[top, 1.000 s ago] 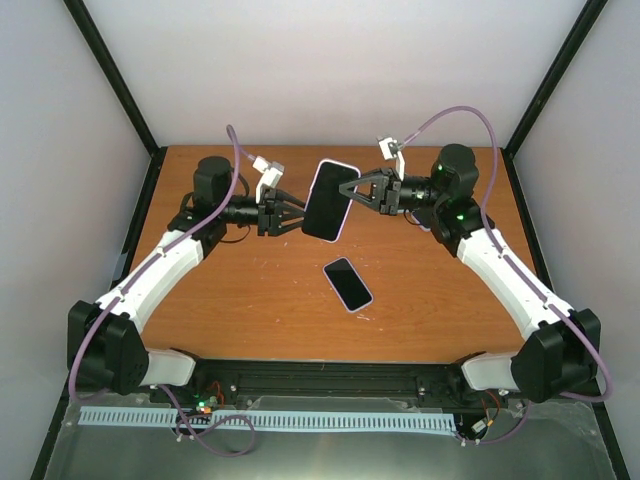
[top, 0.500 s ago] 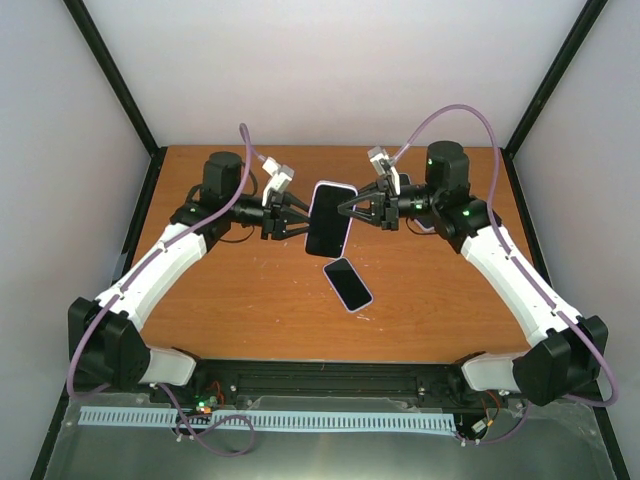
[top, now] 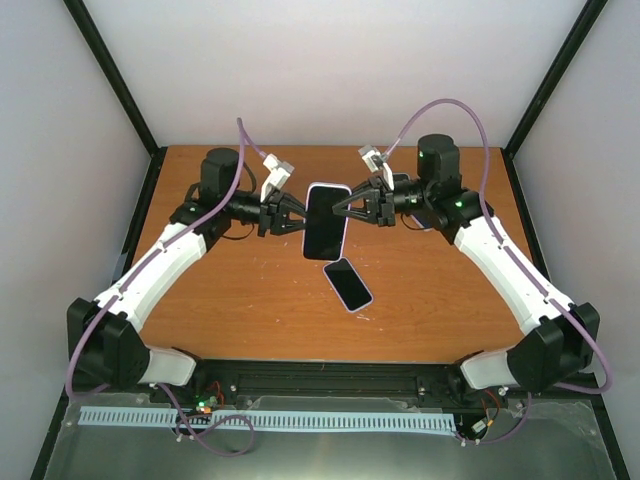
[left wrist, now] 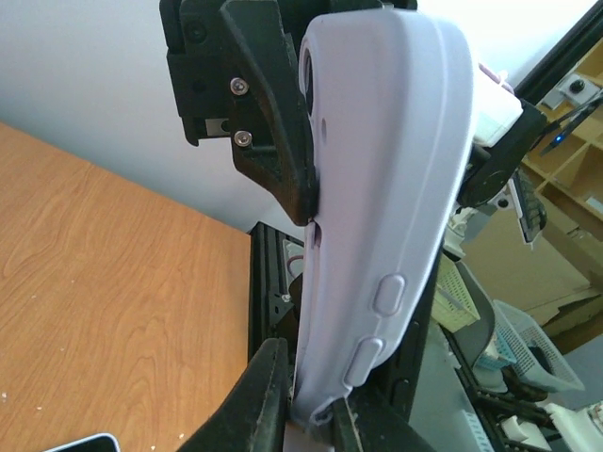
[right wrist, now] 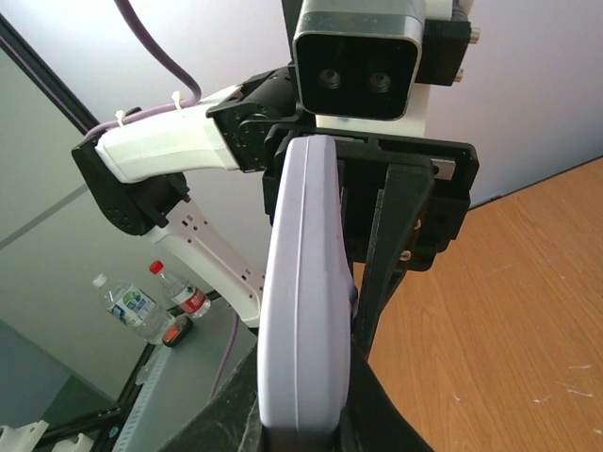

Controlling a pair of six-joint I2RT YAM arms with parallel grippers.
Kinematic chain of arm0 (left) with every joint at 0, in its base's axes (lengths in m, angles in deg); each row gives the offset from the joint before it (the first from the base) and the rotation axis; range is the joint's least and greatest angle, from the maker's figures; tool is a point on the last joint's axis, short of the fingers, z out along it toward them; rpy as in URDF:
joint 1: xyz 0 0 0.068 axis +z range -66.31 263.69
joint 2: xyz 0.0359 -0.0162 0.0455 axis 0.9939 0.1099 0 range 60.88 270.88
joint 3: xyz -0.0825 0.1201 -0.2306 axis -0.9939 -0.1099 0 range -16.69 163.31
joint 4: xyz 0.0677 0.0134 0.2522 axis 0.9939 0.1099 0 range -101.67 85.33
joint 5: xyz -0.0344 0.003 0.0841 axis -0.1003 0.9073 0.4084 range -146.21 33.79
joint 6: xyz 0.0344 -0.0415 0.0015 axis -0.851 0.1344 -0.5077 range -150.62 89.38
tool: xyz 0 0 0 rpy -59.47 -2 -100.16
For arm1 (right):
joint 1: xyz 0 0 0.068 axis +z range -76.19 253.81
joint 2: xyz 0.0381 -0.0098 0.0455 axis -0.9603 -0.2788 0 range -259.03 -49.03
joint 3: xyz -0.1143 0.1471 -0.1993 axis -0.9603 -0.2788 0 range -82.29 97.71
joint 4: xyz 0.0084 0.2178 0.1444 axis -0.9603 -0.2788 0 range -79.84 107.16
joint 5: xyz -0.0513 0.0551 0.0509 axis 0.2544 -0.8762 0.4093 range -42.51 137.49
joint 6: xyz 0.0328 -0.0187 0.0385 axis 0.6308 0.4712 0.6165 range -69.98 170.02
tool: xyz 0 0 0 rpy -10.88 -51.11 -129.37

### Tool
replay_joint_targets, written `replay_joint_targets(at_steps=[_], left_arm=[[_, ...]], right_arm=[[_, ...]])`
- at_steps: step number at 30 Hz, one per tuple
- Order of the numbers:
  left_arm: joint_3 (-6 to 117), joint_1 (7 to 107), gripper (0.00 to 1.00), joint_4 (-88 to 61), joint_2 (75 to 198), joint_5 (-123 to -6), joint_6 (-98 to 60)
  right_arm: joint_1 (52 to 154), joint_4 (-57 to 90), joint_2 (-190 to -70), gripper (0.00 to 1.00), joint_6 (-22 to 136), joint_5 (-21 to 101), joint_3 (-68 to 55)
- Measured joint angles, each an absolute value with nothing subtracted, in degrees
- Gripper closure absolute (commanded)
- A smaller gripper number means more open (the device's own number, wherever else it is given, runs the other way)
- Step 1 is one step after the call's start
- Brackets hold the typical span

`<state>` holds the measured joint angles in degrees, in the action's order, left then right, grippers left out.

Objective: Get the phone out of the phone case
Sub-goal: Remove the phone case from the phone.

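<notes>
I found the case (top: 326, 221) off the counter (top: 220, 300), held in the air between the two tools at about 12 o'clock from the counter's middle. The left tool (top: 297, 215) met it from 9 o'clock and the right tool (top: 341, 209) from 3 o'clock. From above, the case's long axis ran roughly 1 to 7 o'clock, with the dark screen of the phone in it facing up and a pale rim around it.

In the left wrist view, the left tool's fingers (left wrist: 267, 395) were closed on the near long edge of the case, which was pale lavender with its side buttons showing. The right tool's black fingers gripped the far edge at 11 o'clock in that view. In the right wrist view, the right tool (right wrist: 301, 414) was likewise clamped on the case's edge, with the left tool and its camera beyond at 12 o'clock.

Another phone (top: 348, 284) lay flat on the counter, just at 6 o'clock from the case and apart from both tools. Its dark face was up and its length ran 11 to 5 o'clock. One corner of it showed at the bottom edge of the left wrist view.
</notes>
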<state>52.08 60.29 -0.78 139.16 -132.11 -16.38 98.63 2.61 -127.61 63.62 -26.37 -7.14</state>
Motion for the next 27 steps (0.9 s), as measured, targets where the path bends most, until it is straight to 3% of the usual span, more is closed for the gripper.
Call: replay_joint_targets(at_steps=[3,6,13,18,27], left_arm=[[50.8,60.6,0.99,-4.4,138.5,-132.5,-12.8],[48.8,61.0,0.99,-8.8,137.7,-132.5,-8.3],[43.9,63.9,0.99,-24.1,137.1,-131.4,7.1],[41.6,66.3,0.99,-30.4,137.1,-129.1,14.9],[40.4,69.9,0.99,-27.5,137.2,-119.6,24.1]], right_arm=[[98.6,0.6,-129.0,0.97,63.5,-27.2,-4.9],[98.6,-1.6,-130.3,0.90,63.1,-27.8,-2.8],[98.0,-8.9,-134.3,0.31,59.5,-28.2,3.4],[94.1,-11.4,-135.9,0.19,57.4,-25.5,8.9],[94.3,-12.8,-134.1,0.18,51.8,-6.2,10.3]])
